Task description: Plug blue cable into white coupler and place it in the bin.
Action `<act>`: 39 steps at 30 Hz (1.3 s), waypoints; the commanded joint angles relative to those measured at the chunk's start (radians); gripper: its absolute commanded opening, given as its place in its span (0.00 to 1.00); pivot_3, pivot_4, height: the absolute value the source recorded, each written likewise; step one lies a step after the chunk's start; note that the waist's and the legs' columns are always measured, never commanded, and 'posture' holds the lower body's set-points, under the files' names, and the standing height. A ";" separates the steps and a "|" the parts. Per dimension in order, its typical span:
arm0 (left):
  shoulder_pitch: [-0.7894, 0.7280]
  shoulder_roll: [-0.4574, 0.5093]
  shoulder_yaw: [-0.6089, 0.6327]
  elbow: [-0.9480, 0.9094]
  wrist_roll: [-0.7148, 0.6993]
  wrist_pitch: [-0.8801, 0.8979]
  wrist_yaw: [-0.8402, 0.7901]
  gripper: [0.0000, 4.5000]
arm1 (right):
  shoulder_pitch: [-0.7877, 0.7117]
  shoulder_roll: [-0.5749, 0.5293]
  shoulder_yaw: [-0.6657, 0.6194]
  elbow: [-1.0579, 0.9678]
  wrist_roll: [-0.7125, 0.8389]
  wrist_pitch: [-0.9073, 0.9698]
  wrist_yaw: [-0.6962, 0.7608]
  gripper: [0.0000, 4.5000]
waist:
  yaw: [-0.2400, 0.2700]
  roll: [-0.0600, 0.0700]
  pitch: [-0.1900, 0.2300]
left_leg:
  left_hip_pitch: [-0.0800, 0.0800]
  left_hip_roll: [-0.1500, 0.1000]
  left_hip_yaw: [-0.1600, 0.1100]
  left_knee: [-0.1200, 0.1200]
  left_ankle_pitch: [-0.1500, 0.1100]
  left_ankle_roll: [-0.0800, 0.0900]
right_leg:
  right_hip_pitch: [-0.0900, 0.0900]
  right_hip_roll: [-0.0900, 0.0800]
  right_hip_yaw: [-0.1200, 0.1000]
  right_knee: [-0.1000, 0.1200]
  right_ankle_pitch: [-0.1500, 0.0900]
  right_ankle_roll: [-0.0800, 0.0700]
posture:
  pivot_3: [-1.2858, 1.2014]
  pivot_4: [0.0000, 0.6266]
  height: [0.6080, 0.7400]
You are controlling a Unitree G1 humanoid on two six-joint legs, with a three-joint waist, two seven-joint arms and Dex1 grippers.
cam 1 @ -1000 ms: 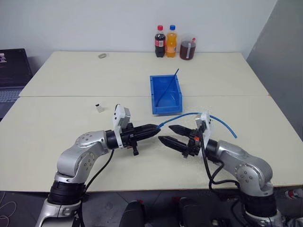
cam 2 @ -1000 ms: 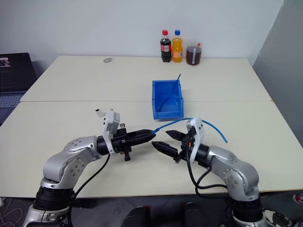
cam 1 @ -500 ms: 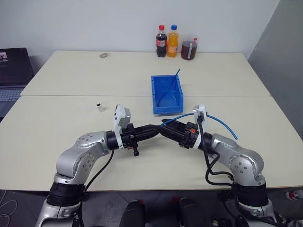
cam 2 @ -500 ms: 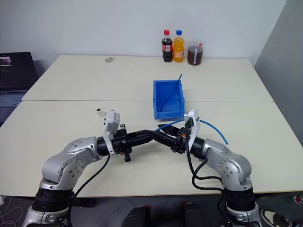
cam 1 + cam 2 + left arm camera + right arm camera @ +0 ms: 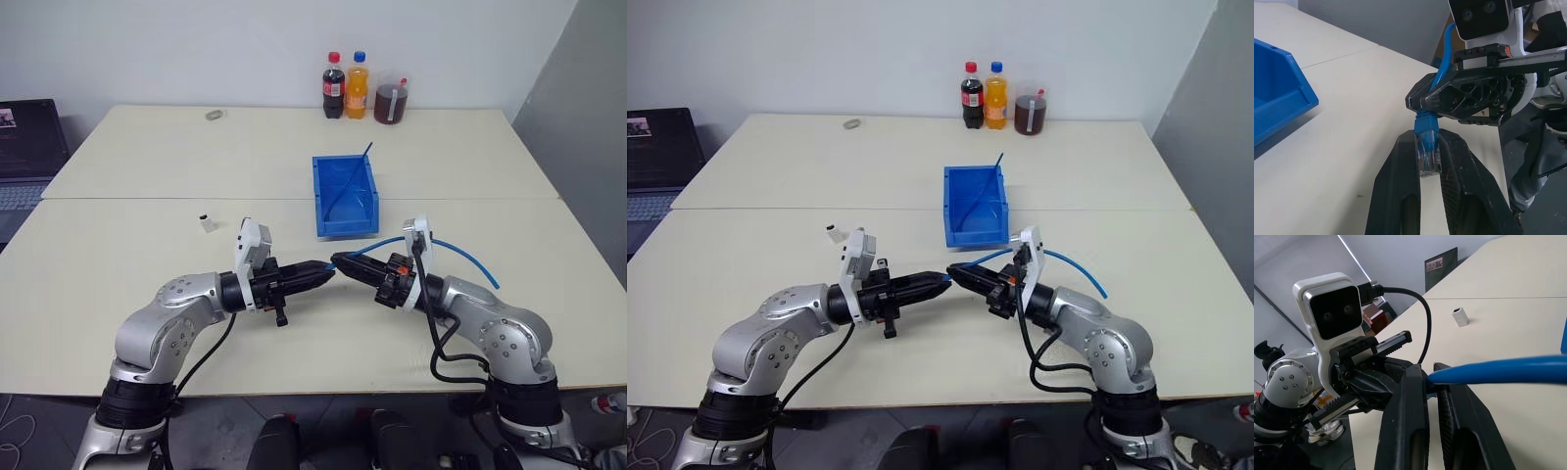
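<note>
Left wrist view: left gripper [image 5: 1428, 161] pinches the blue cable [image 5: 1443, 58] by its plug.
Right gripper [image 5: 341, 262]: clamped on the cord just behind the plug (likely a hand-over for re-gripping).
White coupler [image 5: 206, 222]: lying on the table, apart.
Bin [image 5: 344, 229]: beyond both grippers.

Both head views look forward and down across the counter [image 5: 147, 176] from above, sharing the bin [image 5: 344, 196] and both arms. Each wrist view looks close along its own fingers, facing the other arm's end effector.
</note>
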 commanded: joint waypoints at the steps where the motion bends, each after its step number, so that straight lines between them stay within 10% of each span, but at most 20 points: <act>1: -0.006 0.008 0.009 -0.009 0.021 -0.053 -0.006 0.05 | -0.005 -0.003 0.034 -0.035 0.026 -0.003 0.029 0.00 | 0.000 0.000 0.000 | 0.000 0.000 0.000 0.000 0.000 0.000 | 0.000 0.000 0.000 0.000 0.000 0.000 | 0.52 0.24 1.00; 21: 0.304 0.113 0.122 -0.005 0.220 -0.207 0.133 0.99 | -0.003 -0.037 0.025 0.002 -0.029 -0.087 0.029 0.00 | -0.010 0.000 0.000 | 0.000 0.001 0.001 -0.001 0.000 0.000 | -0.001 0.000 0.001 -0.002 0.000 -0.001 | 0.52 0.24 1.00; 27: 0.155 -0.059 0.165 0.137 0.436 -0.230 0.588 0.99 | -0.022 -0.047 0.028 0.027 -0.034 -0.100 0.039 0.00 | 0.014 -0.002 0.000 | 0.000 0.000 0.000 0.000 0.000 0.000 | 0.000 -0.001 0.000 -0.001 0.001 0.001 | 0.52 0.24 1.00; 39: -0.188 -0.191 0.241 0.427 0.513 -0.066 0.949 0.99 | -0.046 -0.046 0.033 0.048 -0.048 -0.119 0.043 0.00 | 0.008 -0.005 -0.001 | -0.002 0.000 0.000 0.000 0.000 0.000 | 0.000 0.000 0.000 -0.003 0.004 -0.003 | 0.52 0.24 1.00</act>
